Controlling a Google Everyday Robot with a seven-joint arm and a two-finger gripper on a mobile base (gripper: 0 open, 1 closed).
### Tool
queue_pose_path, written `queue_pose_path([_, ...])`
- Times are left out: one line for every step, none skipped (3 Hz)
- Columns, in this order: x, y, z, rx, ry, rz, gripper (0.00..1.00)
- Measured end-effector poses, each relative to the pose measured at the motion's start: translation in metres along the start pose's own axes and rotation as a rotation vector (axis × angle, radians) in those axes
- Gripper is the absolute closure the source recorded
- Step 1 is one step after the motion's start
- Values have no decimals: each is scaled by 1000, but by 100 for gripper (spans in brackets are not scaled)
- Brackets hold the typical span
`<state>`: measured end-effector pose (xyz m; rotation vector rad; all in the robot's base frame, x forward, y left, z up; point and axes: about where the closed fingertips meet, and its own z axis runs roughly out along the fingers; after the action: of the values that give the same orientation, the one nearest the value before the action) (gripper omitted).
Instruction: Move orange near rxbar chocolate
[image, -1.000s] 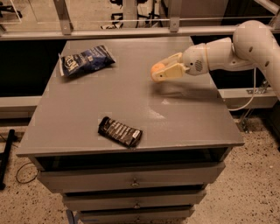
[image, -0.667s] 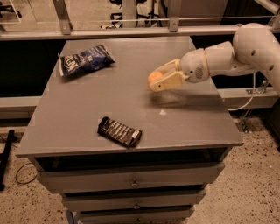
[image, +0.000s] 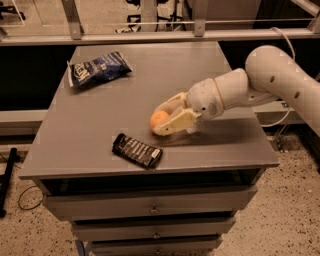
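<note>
The orange (image: 159, 119) is a small round fruit held between the pale fingers of my gripper (image: 162, 120), low over the grey table top (image: 100, 115). The gripper is shut on it and reaches in from the right on a white arm. The rxbar chocolate (image: 137, 150), a flat black wrapper with white lettering and a pale end, lies near the table's front edge, just below and left of the orange, a short gap away.
A crinkled blue chip bag (image: 97, 68) lies at the table's back left. The table has drawers below its front edge (image: 150, 170). A metal rail (image: 150, 36) runs behind the table. Cables lie on the speckled floor at left.
My gripper has carried the orange from the right middle of the table down and to the left, close to the black bar. The bar and the chip bag have not moved.
</note>
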<state>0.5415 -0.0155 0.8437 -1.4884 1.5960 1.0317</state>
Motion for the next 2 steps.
queue_pose_path([5, 22, 27, -77, -5, -12, 100])
queue_pose_path([5, 23, 29, -82, -4, -14, 83])
